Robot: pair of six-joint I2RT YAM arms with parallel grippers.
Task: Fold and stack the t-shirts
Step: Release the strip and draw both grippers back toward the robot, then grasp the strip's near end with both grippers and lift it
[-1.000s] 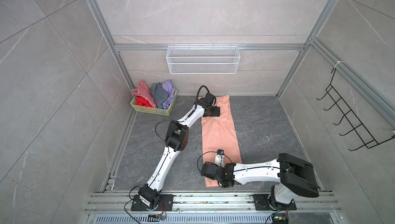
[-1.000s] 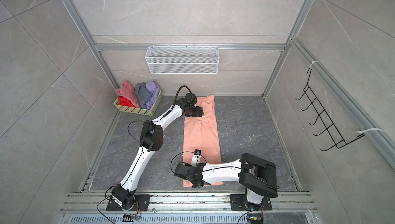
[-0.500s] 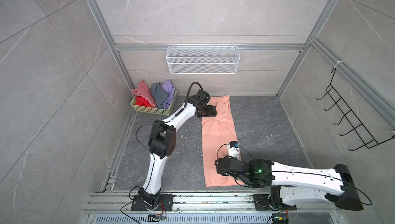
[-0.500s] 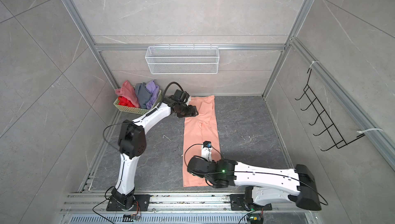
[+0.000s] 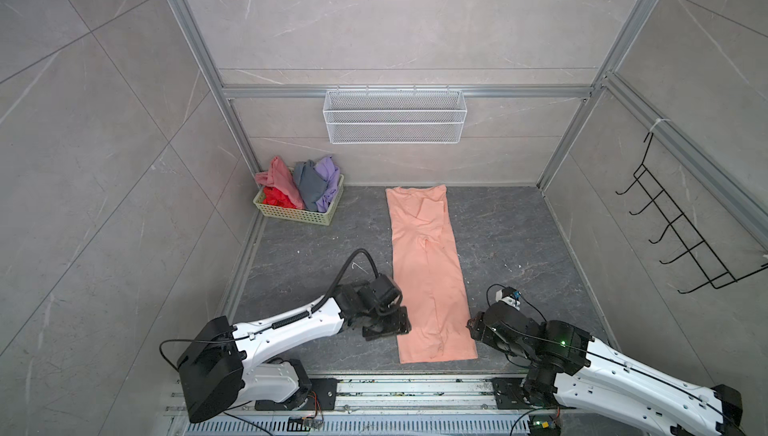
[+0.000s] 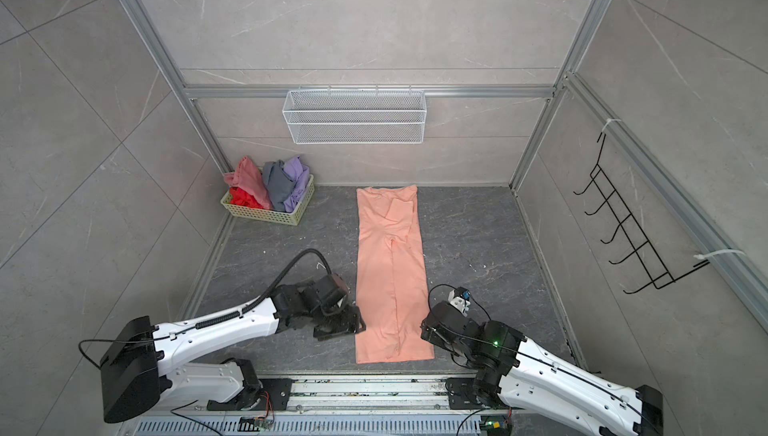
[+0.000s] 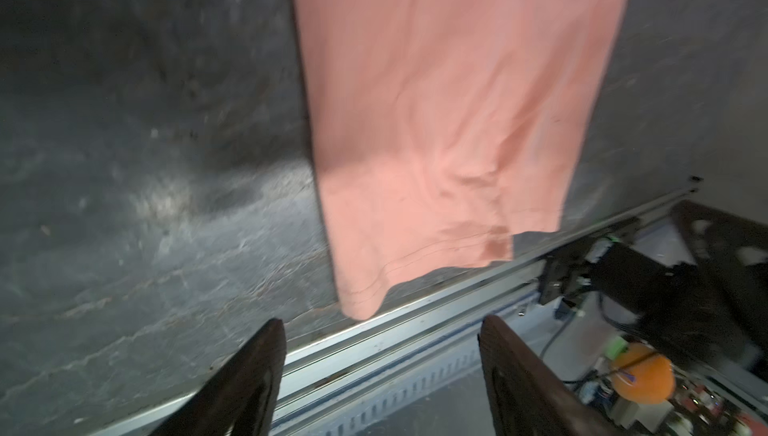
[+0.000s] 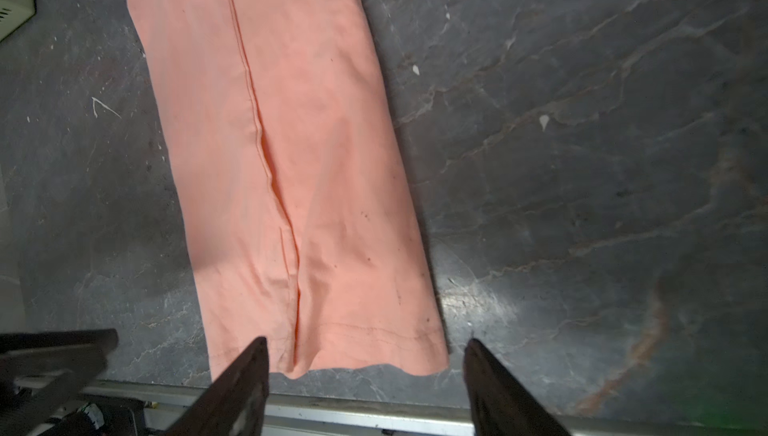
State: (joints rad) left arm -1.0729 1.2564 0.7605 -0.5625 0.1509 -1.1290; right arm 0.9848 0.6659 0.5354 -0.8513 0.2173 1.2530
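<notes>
Peach-orange t-shirt point(image 5: 428, 272) lies lengthwise on the tabletop point(image 5: 519, 238); left claw point(image 5: 387, 327) and right claw point(image 5: 471, 326), both open and empty, flank its near hem.

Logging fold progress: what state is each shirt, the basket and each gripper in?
peach-orange t-shirt: folded into a long strip, flat on the floor.
pink t-shirt: crumpled in the basket.
red t-shirt: crumpled in the basket.
grey t-shirt: crumpled in the basket.
lavender t-shirt: crumpled in the basket.
basket: upright, holding four shirts.
left gripper: open, holding nothing.
right gripper: open, holding nothing.
</notes>
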